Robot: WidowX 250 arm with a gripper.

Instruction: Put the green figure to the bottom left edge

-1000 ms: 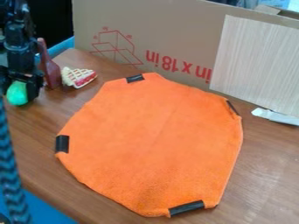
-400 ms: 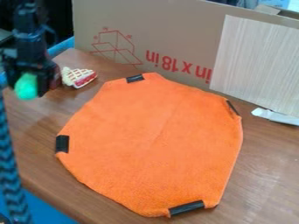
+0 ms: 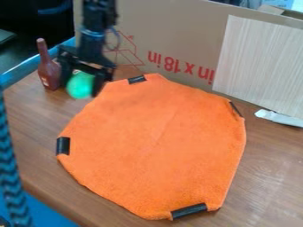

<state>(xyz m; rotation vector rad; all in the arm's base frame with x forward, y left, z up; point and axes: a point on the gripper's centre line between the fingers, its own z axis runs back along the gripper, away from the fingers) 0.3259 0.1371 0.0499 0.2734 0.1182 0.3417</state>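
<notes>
Green figure (image 3: 80,85), gripped by your tool (image 3: 82,90) near the upper left edge of the orange cloth (image 3: 160,142); from there the bottom left edge lies down the view, so you would probably carry it that way; the cloth lies on a wooden desk (image 3: 35,128), cardboard (image 3: 177,26) standing behind

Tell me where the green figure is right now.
In the camera view, the green figure is at the upper left, between the gripper's fingers, just right of the brown bottle.
</notes>
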